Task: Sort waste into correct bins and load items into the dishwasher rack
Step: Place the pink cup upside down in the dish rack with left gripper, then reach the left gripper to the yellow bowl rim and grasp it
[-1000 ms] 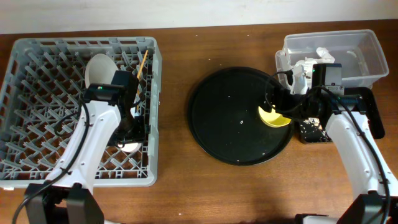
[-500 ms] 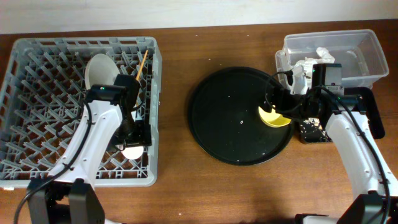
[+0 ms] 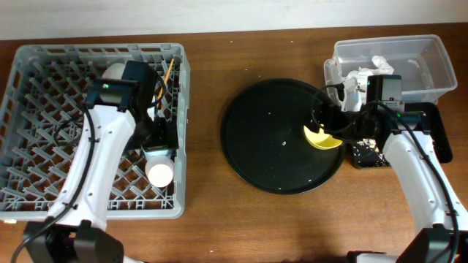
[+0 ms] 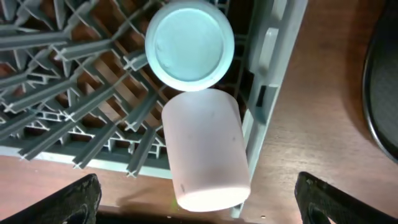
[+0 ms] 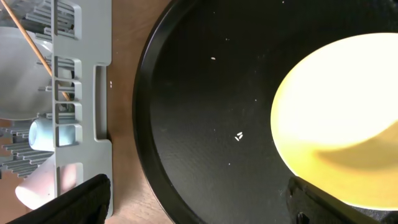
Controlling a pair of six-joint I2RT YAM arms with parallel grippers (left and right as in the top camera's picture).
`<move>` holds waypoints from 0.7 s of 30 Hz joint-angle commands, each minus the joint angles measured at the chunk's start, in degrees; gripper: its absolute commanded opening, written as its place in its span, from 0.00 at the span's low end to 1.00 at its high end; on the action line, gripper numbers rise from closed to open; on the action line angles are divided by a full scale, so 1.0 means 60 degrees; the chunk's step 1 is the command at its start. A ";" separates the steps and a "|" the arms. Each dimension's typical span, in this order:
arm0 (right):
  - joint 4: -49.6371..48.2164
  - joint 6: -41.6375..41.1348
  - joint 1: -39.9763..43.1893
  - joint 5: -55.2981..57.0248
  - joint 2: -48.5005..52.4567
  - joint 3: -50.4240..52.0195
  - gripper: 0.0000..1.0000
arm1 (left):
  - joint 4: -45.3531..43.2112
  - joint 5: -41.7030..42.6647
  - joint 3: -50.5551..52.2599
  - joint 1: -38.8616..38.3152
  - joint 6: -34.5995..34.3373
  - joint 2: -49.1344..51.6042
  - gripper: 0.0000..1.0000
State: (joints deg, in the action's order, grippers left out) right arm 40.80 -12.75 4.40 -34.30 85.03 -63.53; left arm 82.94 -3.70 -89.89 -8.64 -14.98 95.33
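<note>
Where the left gripper (image 4: 198, 190) hangs over the right edge of the dishwasher rack (image 4: 268, 56), its fingers (image 4: 81, 199) are seen spread wide at the bottom corners of the left wrist view, and nothing is held between them. Directly below them, the pink cup (image 4: 205, 155) is tipped over against the rack's right wall. Just beyond it, the light-blue cup (image 4: 189, 45) is stood upside down among the pegs. Further back in the rack, the pale round plate (image 3: 113, 73) is propped between the pegs and half covered by the left arm. The wooden chopsticks (image 3: 169, 73) are leant just beside the plate.

On the other side, the right gripper (image 5: 199, 199) is likewise held wide open and empty above the large round black tray (image 5: 186, 93). The small yellow bowl (image 5: 336, 124) is set on the right part of that tray, just ahead of the fingers. Past the tray's right rim, what appear to be crumbly food scraps (image 3: 364, 153) are lodged in the shallow black rectangular tray (image 3: 441, 139), much of which is covered by the right arm. Farthest back, crumpled white tissue (image 3: 369, 71) is gathered at the left end of the clear plastic tub (image 3: 431, 69).
</note>
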 commanded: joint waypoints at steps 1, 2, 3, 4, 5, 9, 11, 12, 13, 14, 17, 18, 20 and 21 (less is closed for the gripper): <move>0.0091 0.0310 -0.0044 0.0087 -0.0047 -0.0022 0.91 | 0.0317 -0.0102 -0.0171 0.0004 0.0113 -0.0055 0.92; 0.0095 0.0313 -0.0044 0.0087 -0.0047 -0.0022 0.91 | 0.0619 -0.0106 -0.0171 -0.0011 0.0113 -0.0055 0.84; 0.0098 0.0342 -0.0044 0.0087 -0.0047 -0.0022 0.91 | 0.0958 -0.0106 -0.0171 -0.0015 0.0109 -0.0055 0.77; 0.0098 0.0339 -0.0044 0.0087 -0.0047 -0.0022 0.91 | 0.1297 -0.0113 -0.0168 -0.0022 0.0076 -0.0055 0.75; 0.0098 0.0342 -0.0044 0.0087 -0.0047 -0.0022 0.91 | 0.1621 -0.0353 -0.0168 -0.0022 -0.0237 -0.0062 0.75; 0.0138 0.0488 -0.0044 0.0091 -0.0047 -0.0022 0.91 | 0.1464 -0.0594 -0.0153 -0.0135 -0.0637 -0.0295 0.72; 0.0135 0.0488 -0.0029 0.0087 -0.0047 -0.0025 0.91 | 0.0073 0.0503 -0.0153 -0.0758 0.0386 -0.0539 0.72; 0.0138 0.0492 -0.0011 0.0091 -0.0058 -0.0062 0.91 | -0.0943 0.1158 -0.0153 -0.1392 0.1169 -0.0554 0.73; 0.0193 0.0488 0.0036 0.0084 -0.0076 -0.0127 0.91 | -0.1555 0.1173 -0.0153 -0.1810 0.1268 -0.0488 0.74; 0.0404 0.0525 0.0135 0.0091 -0.0106 -0.0324 0.90 | -0.2164 0.1086 -0.0153 -0.2302 0.1271 -0.0379 0.78; 0.1625 0.0667 0.0867 0.0488 -0.0426 -0.1515 0.90 | -0.3515 0.1184 -0.0153 -0.3158 0.1260 0.0477 0.79; 0.2146 0.0667 0.1195 0.0856 -0.0550 -0.2033 0.90 | -0.3891 0.1432 -0.0153 -0.3249 0.1275 0.0856 0.79; 0.3053 0.0659 0.1902 0.1268 -0.0743 -0.3009 0.90 | -0.4841 0.2127 -0.0160 -0.3381 0.1566 0.1370 0.79; 0.3355 0.0656 0.2182 0.1341 -0.0787 -0.3304 0.90 | -0.5559 0.2550 -0.0171 -0.3486 0.1588 0.1588 0.79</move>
State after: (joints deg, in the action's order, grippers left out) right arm 59.02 -9.47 14.70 -29.56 82.76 -79.18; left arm 56.16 4.51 -90.50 -28.42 -8.14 100.82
